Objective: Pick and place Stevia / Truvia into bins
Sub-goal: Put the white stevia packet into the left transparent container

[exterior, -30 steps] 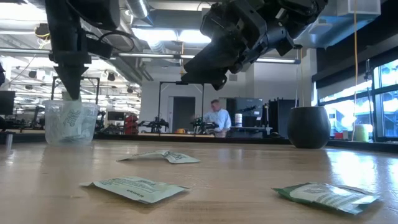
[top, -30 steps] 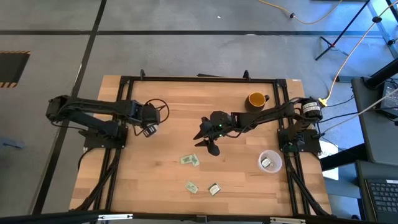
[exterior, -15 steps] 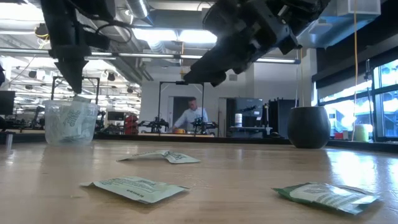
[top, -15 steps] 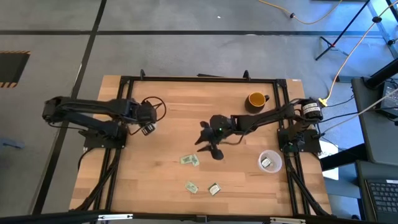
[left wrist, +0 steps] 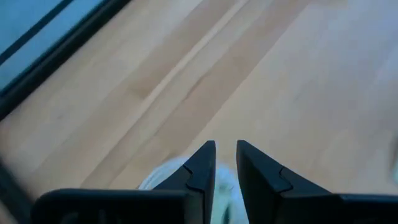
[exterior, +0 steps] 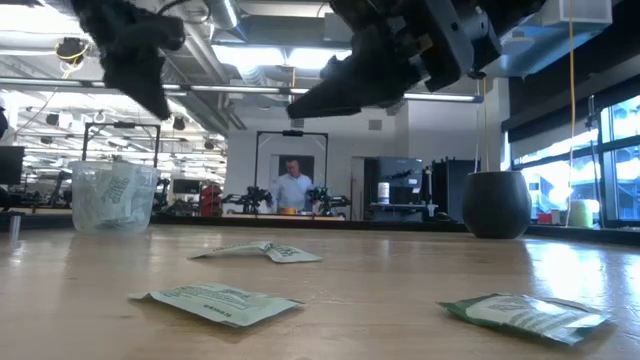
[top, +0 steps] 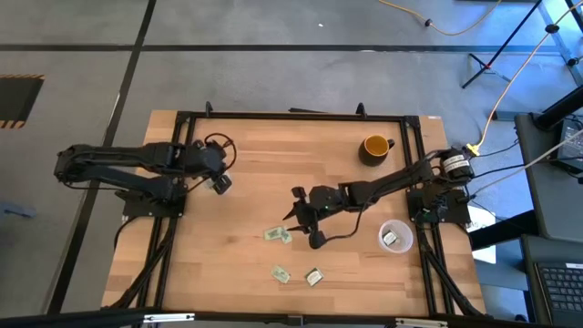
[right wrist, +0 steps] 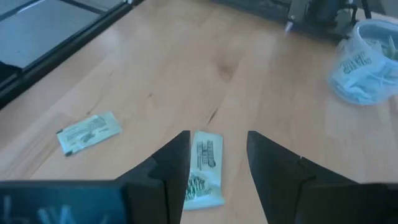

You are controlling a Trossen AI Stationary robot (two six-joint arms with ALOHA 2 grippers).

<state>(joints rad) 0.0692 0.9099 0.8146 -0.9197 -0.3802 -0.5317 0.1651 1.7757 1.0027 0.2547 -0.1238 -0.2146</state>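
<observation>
Several pale green and white Stevia packets lie flat on the wooden table: an overlapping pair [top: 278,234], one [top: 280,273] and another [top: 314,277] nearer the front edge. My right gripper [top: 301,217] hangs open above the pair; in its wrist view one packet [right wrist: 203,167] shows between the fingers, well below them, and another [right wrist: 89,132] beside it. The right bin [top: 394,237], a clear cup, holds packets. My left gripper [left wrist: 226,155] stands slightly open with nothing between its fingers, raised over the left bin [exterior: 113,195], whose rim [left wrist: 163,178] shows under the fingers.
A yellow mug [top: 374,146] stands at the table's far right, a dark shape [exterior: 497,203] in the low view. Black frame rails run along the table's edges. Bare wood lies between the two arms. A person stands in the room far behind the table.
My left gripper has risen from the left bin's mouth and tipped its fingers up toward level. My right gripper has swung toward the table's near edge, rolling as it went, and now hangs over the overlapping pair of packets. The packets on the table have stayed put.
</observation>
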